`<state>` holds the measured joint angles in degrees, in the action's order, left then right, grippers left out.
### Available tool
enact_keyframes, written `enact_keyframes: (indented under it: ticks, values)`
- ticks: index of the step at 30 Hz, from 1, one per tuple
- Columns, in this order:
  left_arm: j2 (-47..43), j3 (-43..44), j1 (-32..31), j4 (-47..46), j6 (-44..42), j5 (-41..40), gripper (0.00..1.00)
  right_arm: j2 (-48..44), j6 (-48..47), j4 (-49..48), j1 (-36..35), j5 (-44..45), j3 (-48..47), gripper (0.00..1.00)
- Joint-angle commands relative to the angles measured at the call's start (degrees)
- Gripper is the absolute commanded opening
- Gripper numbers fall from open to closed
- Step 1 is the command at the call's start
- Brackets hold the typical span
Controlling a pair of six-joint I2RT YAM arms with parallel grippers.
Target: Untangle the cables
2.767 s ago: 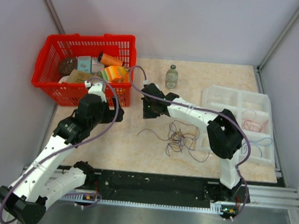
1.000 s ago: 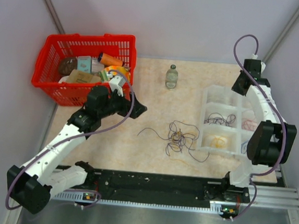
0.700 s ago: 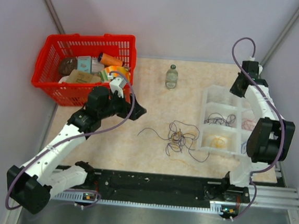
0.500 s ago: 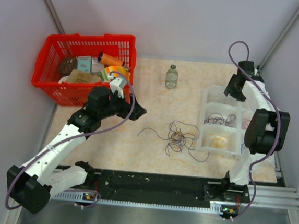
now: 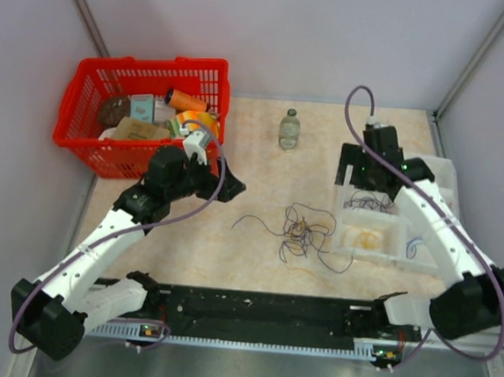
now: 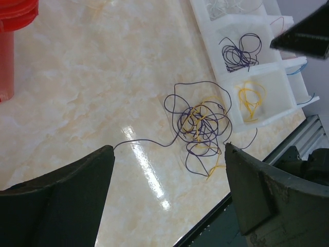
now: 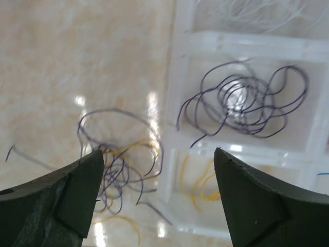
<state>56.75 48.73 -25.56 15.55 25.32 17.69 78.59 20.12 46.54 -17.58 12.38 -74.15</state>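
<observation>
The cables [image 5: 306, 231] lie as a loose purple and yellow tangle on the marbled table, between the arms. My left gripper [image 5: 227, 186] hovers open to the tangle's left, holding nothing. From its wrist the tangle [image 6: 200, 126] shows beyond the open gripper [image 6: 168, 149], with a stray purple end [image 6: 144, 142] trailing left. My right gripper [image 5: 359, 178] hangs open and empty over the white tray's left side. In its wrist view the gripper [image 7: 158, 151] spans tangle [image 7: 121, 167] and tray. Separated purple loops [image 7: 247, 103] and yellow loops [image 7: 205, 180] lie in tray compartments.
The divided white tray [image 5: 400, 259] stands at the right, with a blue wire [image 5: 413, 247] in one compartment. A red basket [image 5: 84, 143] of oddments stands back left, close behind the left gripper. A small glass bottle [image 5: 289, 128] stands at the back centre. A black rail [image 5: 259, 313] lines the front edge.
The right gripper has swung from the middle of the table to the tray's left side and opened from shut. The left arm has moved a little to the right.
</observation>
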Motion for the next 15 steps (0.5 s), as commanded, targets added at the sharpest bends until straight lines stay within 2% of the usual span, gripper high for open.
enact_keyframes:
  ticks: [1, 2, 4, 5, 6, 10, 15]
  values:
    - [-0.76, -1.26, -0.54, -2.1, 3.5, 1.73, 0.91, -7.73, 5.71, -3.54, -4.03, -12.0, 11.37, 0.84]
    - [-0.77, -1.53, -0.72, -2.28, 3.94, 1.99, 0.9, -8.44, 6.68, -5.57, -4.73, -15.95, 14.01, 0.78]
    - [-0.33, -1.62, -1.24, -2.37, 4.47, 2.26, 0.88, -8.98, 9.13, -7.34, -4.83, -19.58, 17.1, 0.57]
    - [-0.33, -1.53, -1.59, -2.19, 4.73, 2.34, 0.88, -8.72, 9.32, -8.39, -5.09, -21.42, 17.98, 0.5]
    - [-0.24, -1.45, -1.94, -2.1, 5.09, 2.35, 0.87, -8.54, 8.28, -10.4, -5.61, -24.83, 19.64, 0.48]
    - [-0.41, -1.88, -3.35, -2.37, 6.14, 1.91, 0.87, -7.4, 7.65, -13.05, -10.18, -26.1, 22.2, 0.55]
    - [-0.76, -2.15, -4.58, -2.1, 6.23, 1.38, 0.86, -9.5, 15.82, -21.03, -12.46, -26.89, 28.43, 0.53]
